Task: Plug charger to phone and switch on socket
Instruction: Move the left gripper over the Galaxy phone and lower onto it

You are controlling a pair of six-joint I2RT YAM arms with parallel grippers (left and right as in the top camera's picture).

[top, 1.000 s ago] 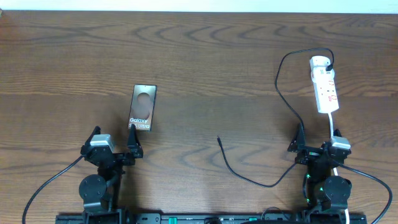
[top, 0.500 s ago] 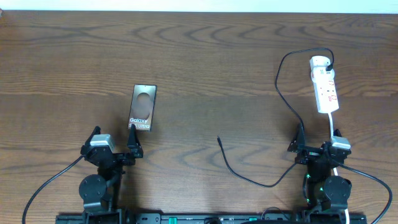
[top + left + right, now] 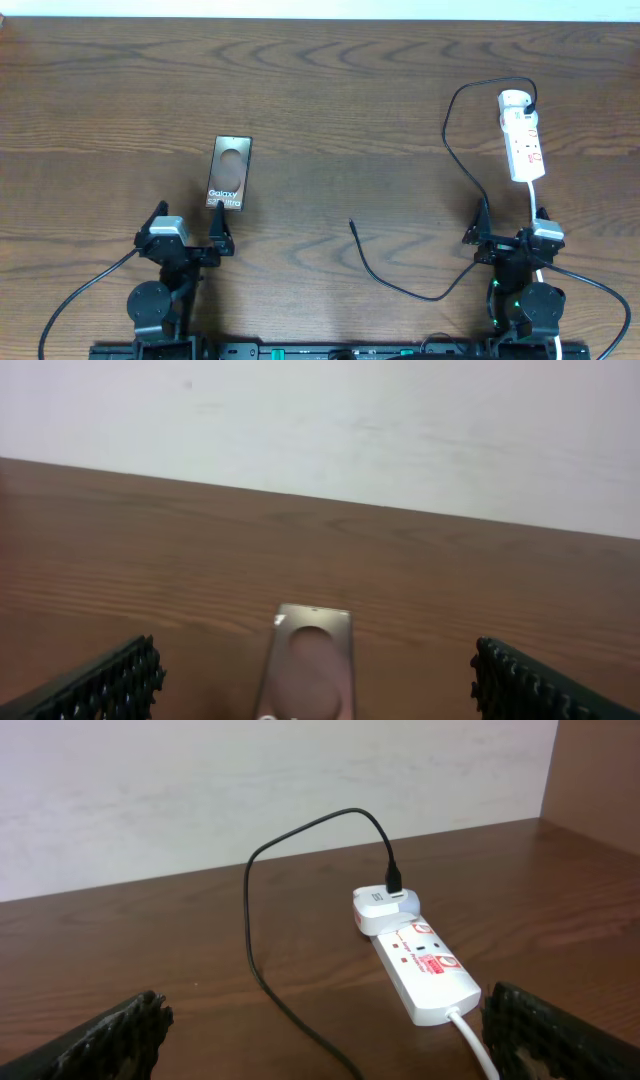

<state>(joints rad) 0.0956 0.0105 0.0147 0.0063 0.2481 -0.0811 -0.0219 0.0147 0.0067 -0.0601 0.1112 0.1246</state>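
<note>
The left gripper (image 3: pixel 189 225) sits at the near left of the wooden table (image 3: pixel 320 80), its fingers (image 3: pixel 100 685) spread wide with nothing between them. The phone (image 3: pixel 230 173) lies flat just beyond it on the far side, not touching, with its near edge closest to the finger on the right. In the left wrist view the phone (image 3: pixel 310 670) lies ahead between the two fingers. Its near end is cut off by the bottom edge, and its lettering is too blurred to read.

The right gripper (image 3: pixel 512 222) at the near right is likewise released and empty, its fingers (image 3: pixel 110 1040) far apart. The socket (image 3: pixel 522 140) lies beyond it toward the far right, and its white cord (image 3: pixel 532 195) runs back toward the arm.

The charger (image 3: pixel 449 150) is plugged into a white adapter (image 3: pixel 383 908) at the socket's far end. From there it loops left and runs near, and part of it is hidden behind the right gripper. Its plug tip (image 3: pixel 352 224) rests on bare table between the arms, well apart from the phone and both grippers. The socket's face (image 3: pixel 425 965) shows red marks, but whether a switch is on cannot be made out.
</note>
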